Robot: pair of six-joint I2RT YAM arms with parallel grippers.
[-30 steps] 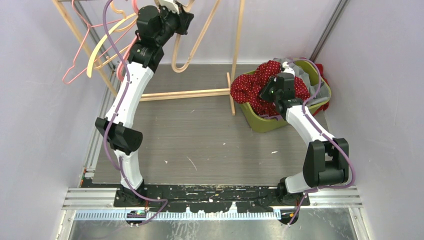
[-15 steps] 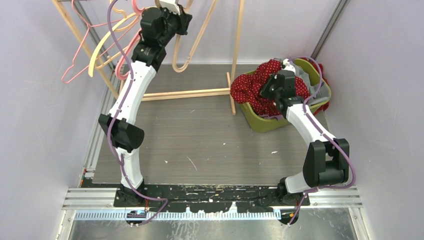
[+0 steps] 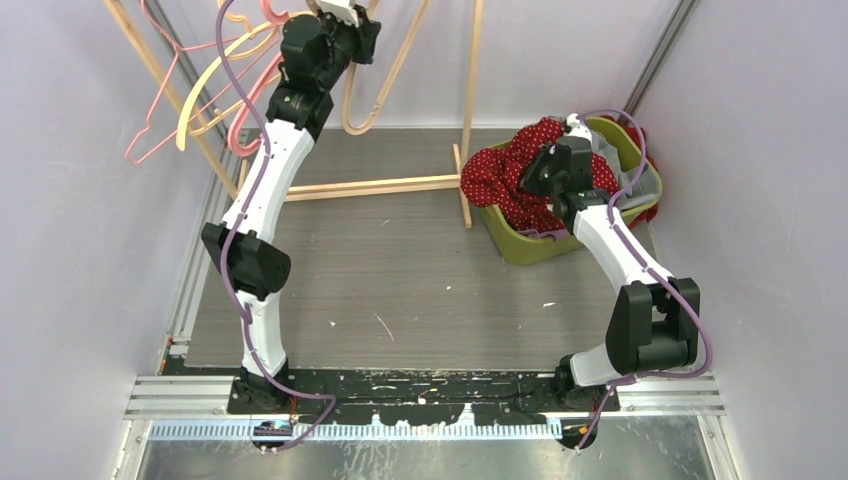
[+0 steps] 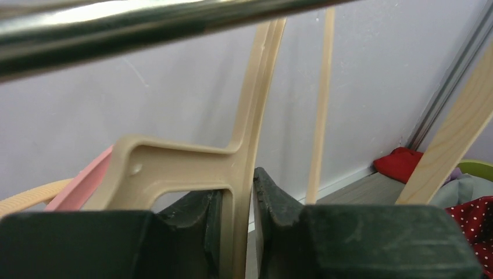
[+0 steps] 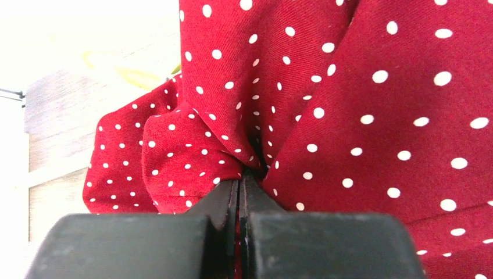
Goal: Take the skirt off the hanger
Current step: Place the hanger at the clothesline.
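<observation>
The skirt, red with white dots, lies heaped in a green bin on the right side of the tabletop, off any hanger. Part of it spills over the bin's left rim.

A pale lilac wall closes the room on the far left. Near it stands a wooden rack, whose crossbar lies across the back of the tabletop. A pink hanger and a yellow hanger dangle from the rack's upper left.

The left arm stretches up from the near edge to a metal rail. There the left pincer has a finger on either side of the stem of a beige hanger. Its fingers stand slightly apart, and I cannot tell whether they press the stem.

The tabletop is grey with a wood-grain pattern, bare in the middle apart from a few white flecks. An aluminium rail runs along its near edge, where both arms are bolted.

To the right, the right arm bends over the bin. The right pincer is pressed together on a fold of the skirt, with cloth bunched at its tips. A grey cloth lies in the bin beside the skirt. A second lilac wall stands on the far right.
</observation>
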